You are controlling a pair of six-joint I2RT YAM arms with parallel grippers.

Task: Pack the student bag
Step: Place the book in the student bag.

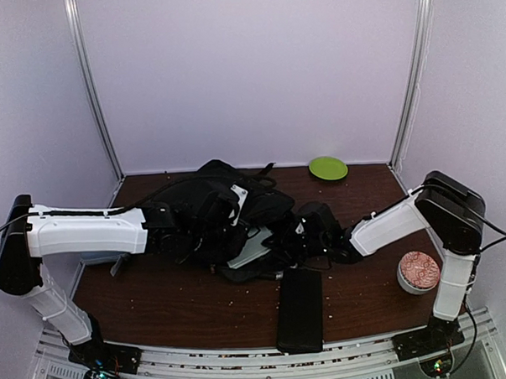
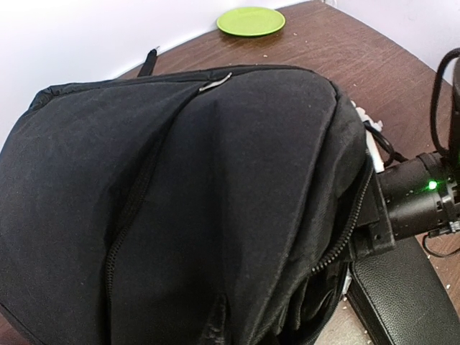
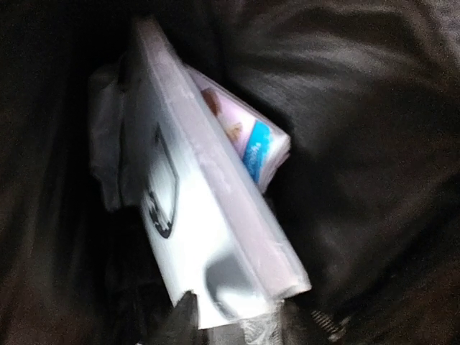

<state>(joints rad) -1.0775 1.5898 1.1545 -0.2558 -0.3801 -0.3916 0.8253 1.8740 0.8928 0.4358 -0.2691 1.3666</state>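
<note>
One student bag (image 1: 228, 199) is seen mid-tabletop (image 1: 157, 303). The left claw (image 1: 205, 218) is clenched at its side. The right claw (image 1: 299, 234), reaching inside, cannot be judged. One green plate (image 1: 328, 168), one black case (image 1: 298, 309) and one bowl (image 1: 418, 272) are counted.

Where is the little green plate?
The green plate sits at the far edge of the table, right of the middle in the top view, close to the back wall and just to the right of the student bag.
</note>
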